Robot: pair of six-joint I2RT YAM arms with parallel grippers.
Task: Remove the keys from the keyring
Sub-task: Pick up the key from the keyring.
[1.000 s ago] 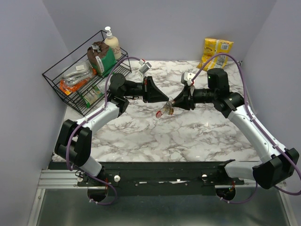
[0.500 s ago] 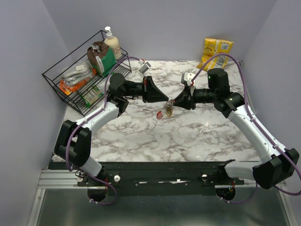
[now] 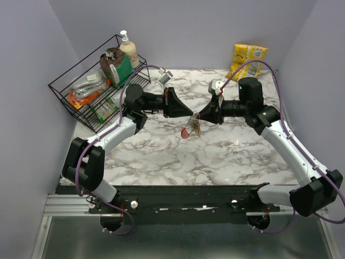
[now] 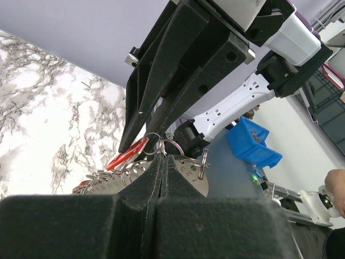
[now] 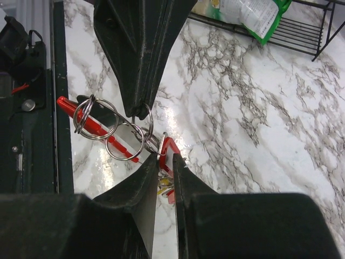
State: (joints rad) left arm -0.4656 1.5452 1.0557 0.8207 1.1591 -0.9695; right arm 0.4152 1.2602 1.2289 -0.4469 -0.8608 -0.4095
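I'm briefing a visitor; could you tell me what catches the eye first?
The black left hand and right hand meet tip to tip over the marble table, a bunch of silvery keys and rings with red tags hanging between them. A black wire rack stands back left.

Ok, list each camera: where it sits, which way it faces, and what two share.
Top external: above and behind the bases, looking down on the marble table; both arms show, left gripper facing right gripper.
Left wrist: on the left arm, looking along its own fingers at the right gripper.
Right wrist: on the right arm, looking along its own fingers at the left gripper.
Shared: both wrist views show the keyring.
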